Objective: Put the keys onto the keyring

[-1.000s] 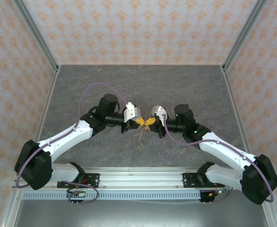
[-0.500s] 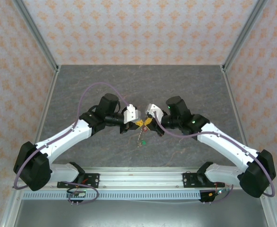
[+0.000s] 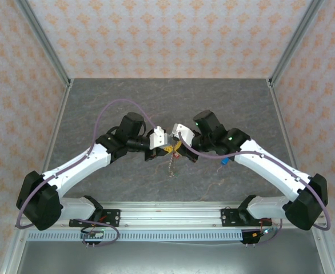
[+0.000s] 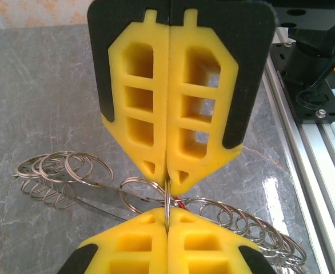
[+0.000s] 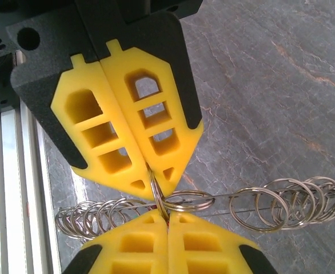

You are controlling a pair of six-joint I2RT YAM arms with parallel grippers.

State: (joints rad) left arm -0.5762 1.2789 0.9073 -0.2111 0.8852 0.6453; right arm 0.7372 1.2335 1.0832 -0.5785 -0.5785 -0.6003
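Two claws clench the keyring (image 3: 171, 166): left gripper (image 4: 167, 216), right gripper (image 5: 168, 221); right arm (image 3: 259, 165) has swung inward, exposing blue-tagged key (image 3: 224, 160).

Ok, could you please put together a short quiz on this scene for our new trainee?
1. True or false: the left end effector and the right end effector are both shut.
2. What do they pinch between them?
3. Where is the blue tag? A) on the table, by the right arm; B) in the left end effector; C) on the wall.
Key: 1 true; 2 a ring of the metal chain; 3 A.
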